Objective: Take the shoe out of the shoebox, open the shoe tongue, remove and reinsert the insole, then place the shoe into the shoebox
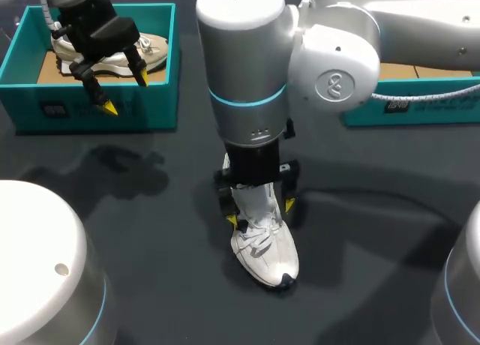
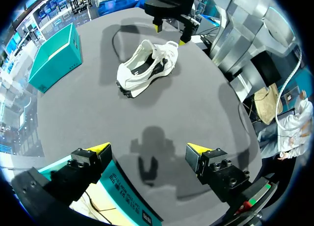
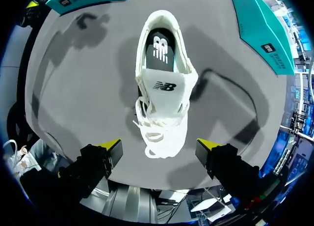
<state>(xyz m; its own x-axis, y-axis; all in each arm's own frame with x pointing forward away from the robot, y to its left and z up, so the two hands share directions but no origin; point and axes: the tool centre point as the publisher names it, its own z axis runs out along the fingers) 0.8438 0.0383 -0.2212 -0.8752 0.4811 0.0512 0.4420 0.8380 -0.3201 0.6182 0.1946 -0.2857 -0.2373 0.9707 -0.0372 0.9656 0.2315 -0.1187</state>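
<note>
White shoe (image 1: 262, 244) status: out of its shoebox and standing sole-down on the dark table (image 1: 150, 210), directly under the right gripper (image 1: 260, 212). The right gripper is open. Its fingers flank the laced middle of the shoe, one on each side, with no visible contact. The left gripper (image 1: 126, 93) is also open and empty. It hangs above the near wall of the left shoebox (image 1: 97, 109), and the white shoe lies well ahead of it. A beige shoe (image 1: 112, 52) lies inside that shoebox. Progress, as judged: extraction is complete. The black insole (image 3: 160, 51) sits seated inside the shoe, and the tongue (image 3: 164, 86) stands over loose laces (image 3: 157, 123). Whether the insole cycle has been performed cannot be determined from these views. Return to a shoebox is outstanding. A second shoebox (image 1: 420, 109) lies beyond the right arm, well apart from the shoe. Orientation: the long axis runs roughly square to the line between the right fingertips. The heel lies beneath the right wrist, and the toe projects beyond the fingers, away from both shoeboxes and toward the near side of the table.
</note>
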